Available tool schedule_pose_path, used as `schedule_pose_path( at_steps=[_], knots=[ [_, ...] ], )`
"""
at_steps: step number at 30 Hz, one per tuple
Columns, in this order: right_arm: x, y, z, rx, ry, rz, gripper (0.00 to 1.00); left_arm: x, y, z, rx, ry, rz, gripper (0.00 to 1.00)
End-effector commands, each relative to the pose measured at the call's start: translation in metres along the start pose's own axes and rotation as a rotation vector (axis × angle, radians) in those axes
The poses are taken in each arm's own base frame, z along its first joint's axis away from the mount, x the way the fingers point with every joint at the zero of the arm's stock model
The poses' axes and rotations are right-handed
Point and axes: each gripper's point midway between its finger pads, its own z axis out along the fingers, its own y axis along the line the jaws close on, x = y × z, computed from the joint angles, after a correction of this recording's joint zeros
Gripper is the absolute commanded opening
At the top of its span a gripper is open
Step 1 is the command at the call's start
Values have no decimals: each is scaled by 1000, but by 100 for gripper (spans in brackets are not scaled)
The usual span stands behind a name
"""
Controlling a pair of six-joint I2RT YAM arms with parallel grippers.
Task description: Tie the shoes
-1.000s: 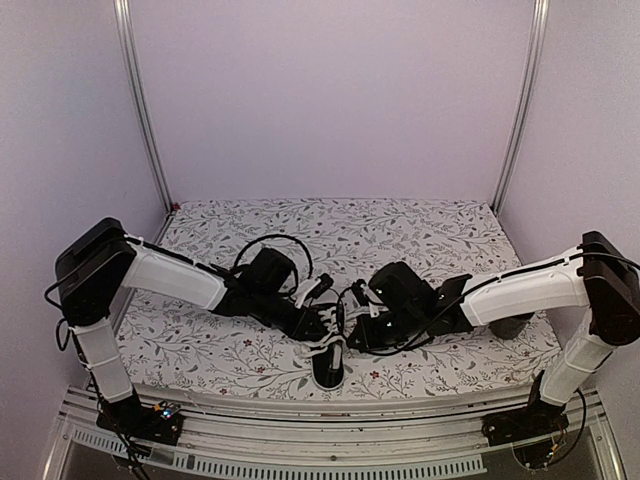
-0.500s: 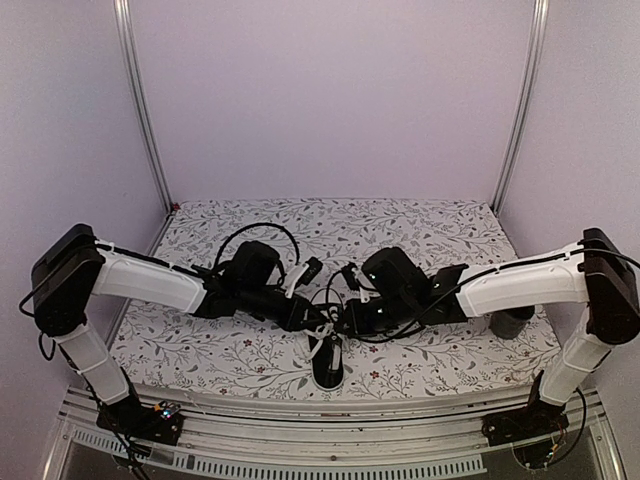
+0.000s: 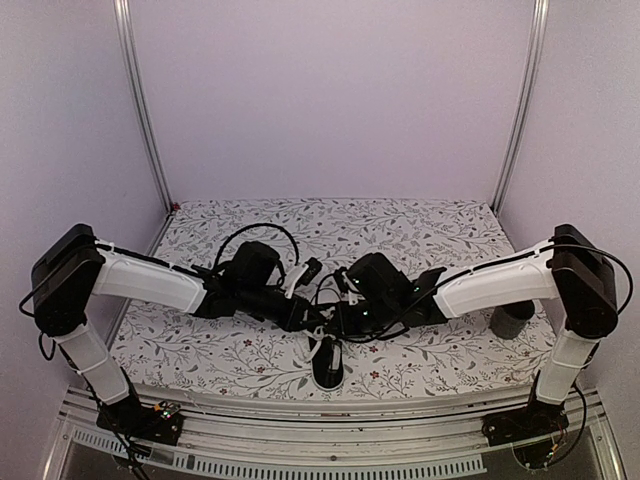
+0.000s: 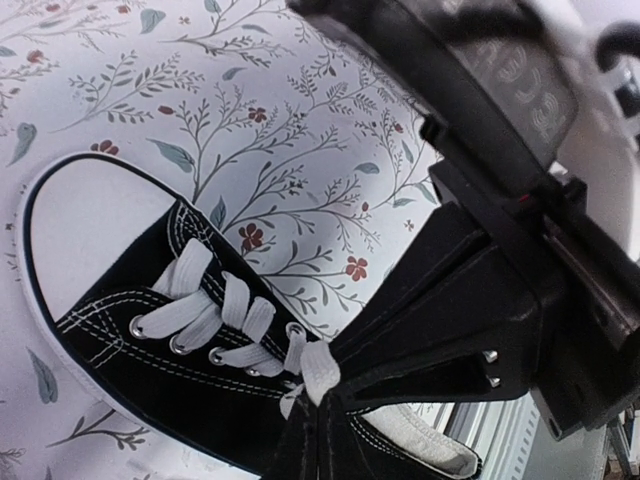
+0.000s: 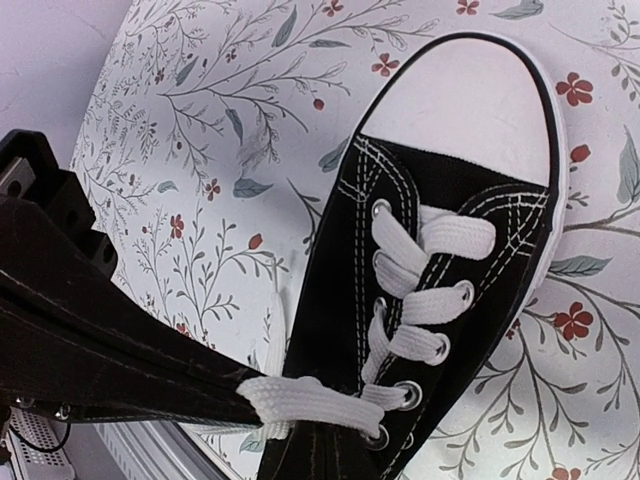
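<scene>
- Black canvas shoe with a white rubber toe cap stands on its sole near the front edge of the table. Its toe points away from the arm bases, about midway between them.
- White laces cross in flat rows up the front of the shoe. One loose strand rises from the topmost eyelets into the meeting fingertips.
- The left gripper reaches in from the left, over the opening of the shoe. Its fingers are pressed together with a strand of lace pinched at the tips.
- The right gripper comes in from the right. Its tips almost touch the left one's, and it is likewise clamped on a flat piece of lace drawn out sideways from the upper eyelets.
- Both arms stretch low across the table and meet just above the shoe's tongue.
- A dark grey mug stands farther right, well apart from the shoe and partly hidden behind the right arm.
- A floral cloth covers the table to the back.
- Pale lilac walls with metal corner posts close the space behind.
</scene>
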Motion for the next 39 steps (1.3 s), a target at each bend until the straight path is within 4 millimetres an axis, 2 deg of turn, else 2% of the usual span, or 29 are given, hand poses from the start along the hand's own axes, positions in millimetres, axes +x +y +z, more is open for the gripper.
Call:
schedule_pose_path(
  at_steps=[1, 7, 16, 19, 24, 27, 32, 36, 39],
  knots=[
    [-17, 7, 7, -18, -81, 16, 2, -1, -4, -2, 11, -1, 3, 0],
    [-21, 8, 14, -59, -138, 28, 2, 4, -5, 0, 22, 15, -9, 0],
    [-10, -6, 24, -45, -136, 39, 2, 7, -2, 0, 14, 12, -39, 0],
    [-6, -9, 22, -46, -136, 51, 2, 0, 7, -6, -53, -14, -36, 9],
    [-6, -11, 19, -44, -141, 56, 2, -22, 22, -28, -173, -106, -21, 30],
    [-7, -11, 18, -41, -145, 56, 2, -26, 39, -34, -230, -119, -54, 37],
    [-8, -8, 18, -52, -144, 54, 2, -8, 65, -21, -286, -8, -115, 34],
    [-7, -9, 18, -50, -142, 55, 2, 1, 60, -4, -216, 55, -135, 31],
    [-8, -8, 17, -53, -145, 54, 2, 0, 53, -1, -167, 49, -144, 30]
  ],
)
